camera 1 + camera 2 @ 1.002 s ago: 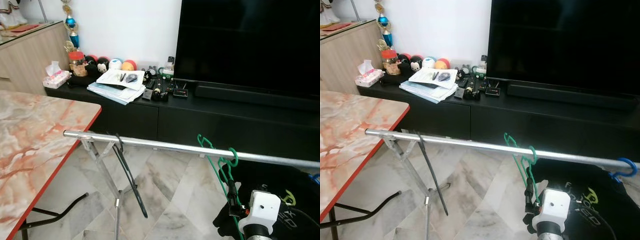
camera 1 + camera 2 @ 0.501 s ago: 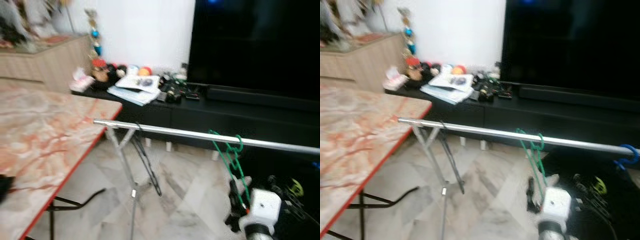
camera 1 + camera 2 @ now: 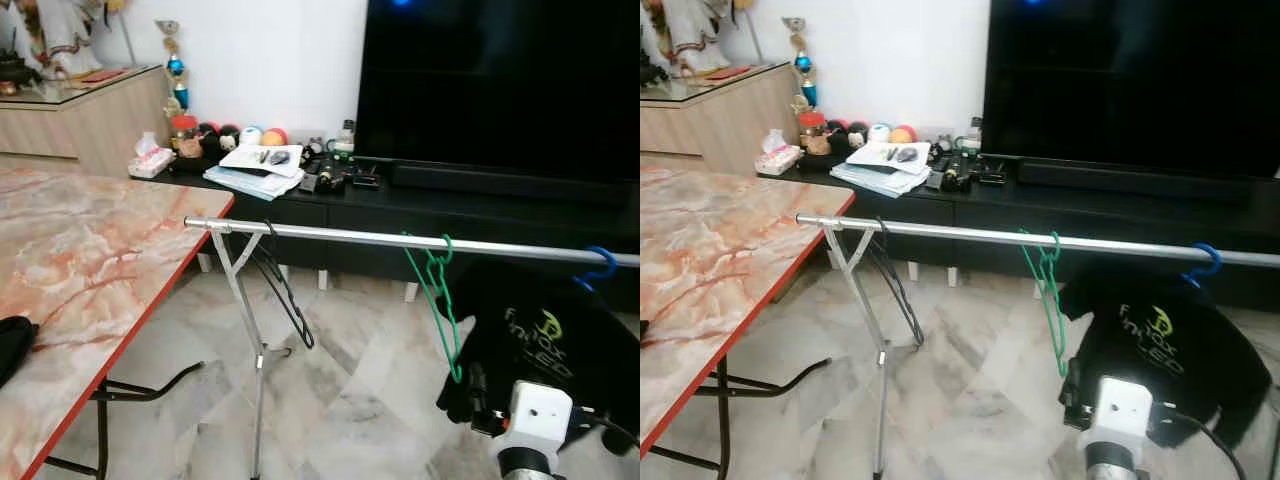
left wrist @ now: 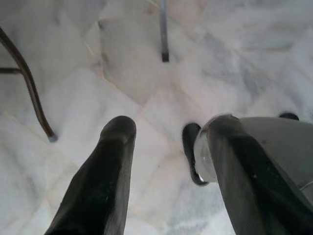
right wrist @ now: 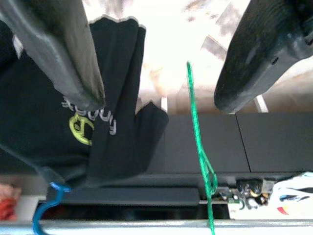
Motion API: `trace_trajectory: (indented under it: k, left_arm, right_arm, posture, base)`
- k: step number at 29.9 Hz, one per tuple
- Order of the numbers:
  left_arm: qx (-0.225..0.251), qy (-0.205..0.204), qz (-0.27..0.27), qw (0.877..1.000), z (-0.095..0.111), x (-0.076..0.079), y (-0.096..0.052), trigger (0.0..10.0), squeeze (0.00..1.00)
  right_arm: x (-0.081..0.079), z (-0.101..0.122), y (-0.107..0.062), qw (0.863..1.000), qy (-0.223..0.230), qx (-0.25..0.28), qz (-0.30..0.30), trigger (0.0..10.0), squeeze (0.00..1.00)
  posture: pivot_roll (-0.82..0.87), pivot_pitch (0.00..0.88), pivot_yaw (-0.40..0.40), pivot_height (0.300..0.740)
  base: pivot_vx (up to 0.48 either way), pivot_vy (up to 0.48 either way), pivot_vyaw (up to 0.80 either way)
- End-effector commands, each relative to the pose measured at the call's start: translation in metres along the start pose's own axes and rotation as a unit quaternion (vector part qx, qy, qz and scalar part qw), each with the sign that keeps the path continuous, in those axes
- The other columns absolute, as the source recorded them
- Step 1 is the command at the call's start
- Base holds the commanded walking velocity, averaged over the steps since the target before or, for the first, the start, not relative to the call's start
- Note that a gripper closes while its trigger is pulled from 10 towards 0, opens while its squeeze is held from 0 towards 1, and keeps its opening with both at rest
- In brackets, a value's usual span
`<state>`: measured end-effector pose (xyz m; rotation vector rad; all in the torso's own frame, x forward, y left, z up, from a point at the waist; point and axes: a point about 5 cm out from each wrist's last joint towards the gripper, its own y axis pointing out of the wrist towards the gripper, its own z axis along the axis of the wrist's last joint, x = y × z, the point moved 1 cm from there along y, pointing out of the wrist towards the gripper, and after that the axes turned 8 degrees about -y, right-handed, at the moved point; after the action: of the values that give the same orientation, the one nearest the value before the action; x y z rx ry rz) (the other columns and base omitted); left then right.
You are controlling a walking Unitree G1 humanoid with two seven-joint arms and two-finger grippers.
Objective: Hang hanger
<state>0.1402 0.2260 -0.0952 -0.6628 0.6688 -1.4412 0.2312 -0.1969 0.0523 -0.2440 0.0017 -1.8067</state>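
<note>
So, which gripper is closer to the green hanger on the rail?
Right. The right gripper is open just below the green hanger, which hangs on the rail. The left gripper points down at the floor, away from it.

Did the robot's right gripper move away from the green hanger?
Yes. The right gripper was at the green hanger a second ago; now it sits open a little away from it, while the hanger hangs on the metal rail.
</note>
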Motion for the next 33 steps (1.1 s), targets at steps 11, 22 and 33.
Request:
trace_trajectory:
  k: [11, 22, 33]
  left_arm:
    - [-0.017, -0.009, 0.006, 1.000, -0.007, 0.001, -0.001, 10.0, 0.00]
    - [-0.027, -0.003, 0.016, 0.999, -0.007, -0.002, 0.000, 10.0, 0.00]
    - [-0.040, -0.004, 0.014, 0.999, -0.007, -0.002, 0.001, 10.0, 0.00]
  right_arm:
    - [0.016, -0.038, 0.003, 0.991, 0.074, -0.090, -0.062, 10.0, 0.00]
    - [0.004, -0.106, 0.006, 0.967, 0.040, -0.252, -0.010, 10.0, 0.00]
    - [-0.015, -0.141, -0.018, 0.935, -0.013, -0.347, 0.070, 10.0, 0.00]
  posture:
    - [0.11, 0.016, -0.020, 0.740]
    - [0.11, 0.021, -0.017, 0.740]
    - [0.11, 0.018, -0.003, 0.740]
  base:
    - [-0.275, 0.000, 0.00]
    - [-0.118, 0.000, 0.00]
    - [0.000, 0.000, 0.00]
